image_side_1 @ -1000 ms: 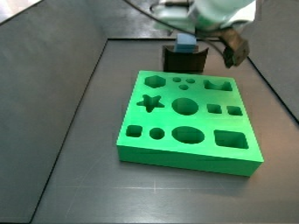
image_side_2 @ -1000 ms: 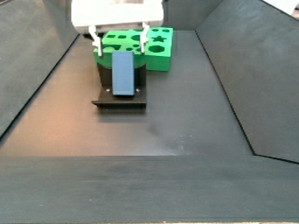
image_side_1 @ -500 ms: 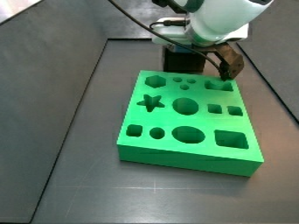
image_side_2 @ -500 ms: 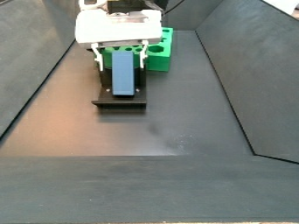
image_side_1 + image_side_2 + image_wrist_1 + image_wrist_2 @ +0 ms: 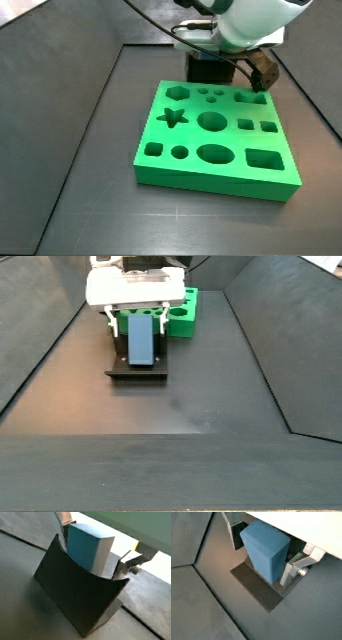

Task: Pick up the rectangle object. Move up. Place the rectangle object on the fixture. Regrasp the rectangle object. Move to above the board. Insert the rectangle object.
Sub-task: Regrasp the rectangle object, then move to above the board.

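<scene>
The grey-blue rectangle object (image 5: 83,547) leans upright in the curved notch of the dark fixture (image 5: 73,587); it shows in both wrist views (image 5: 264,547) and in a side view (image 5: 139,341). My gripper (image 5: 139,322) is lowered over it, with one finger on each side of the block. One finger (image 5: 123,564) stands a small gap away from the block's side, so the jaws are open around it. In a side view the gripper (image 5: 225,50) hides the block on the fixture (image 5: 207,70). The green board (image 5: 214,135) lies in front of the fixture.
Dark sloping walls (image 5: 261,356) enclose the floor on both sides. The board (image 5: 187,311) sits just behind the fixture (image 5: 138,368) in a side view. The fixture's base plate (image 5: 261,594) lies flat on the floor.
My gripper came down around the block between one second and half a second ago. Since then nothing has visibly moved.
</scene>
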